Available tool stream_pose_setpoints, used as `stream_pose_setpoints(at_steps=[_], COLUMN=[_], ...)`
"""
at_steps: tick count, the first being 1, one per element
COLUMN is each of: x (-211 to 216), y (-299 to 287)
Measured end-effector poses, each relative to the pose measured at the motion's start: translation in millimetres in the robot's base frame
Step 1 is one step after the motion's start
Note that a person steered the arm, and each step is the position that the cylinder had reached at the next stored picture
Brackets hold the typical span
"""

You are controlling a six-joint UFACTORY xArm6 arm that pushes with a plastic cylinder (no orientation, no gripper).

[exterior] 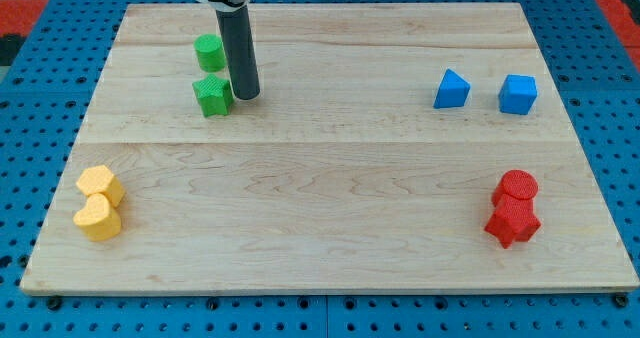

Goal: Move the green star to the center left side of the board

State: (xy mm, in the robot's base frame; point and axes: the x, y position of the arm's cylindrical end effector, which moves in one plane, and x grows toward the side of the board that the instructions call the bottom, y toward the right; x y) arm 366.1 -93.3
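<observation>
At the upper left of the surface, our gripperless tip, holding nothing, touches the green star; off-centre pushing risks nudging the green cylinder.

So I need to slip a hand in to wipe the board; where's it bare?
Bare: the wide middle, between the green star and blue blocks, down to the bottom edge between yellow blocks and red blocks. Crowded: top left, where my tip touches the star.

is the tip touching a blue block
No, my tip sits beside the green star at the view's upper left, far from both blue blocks.
</observation>
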Motion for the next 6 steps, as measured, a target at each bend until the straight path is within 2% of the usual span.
stream_pose_setpoints(at_steps=[4,6], x=[8,9], y=[-4,-107])
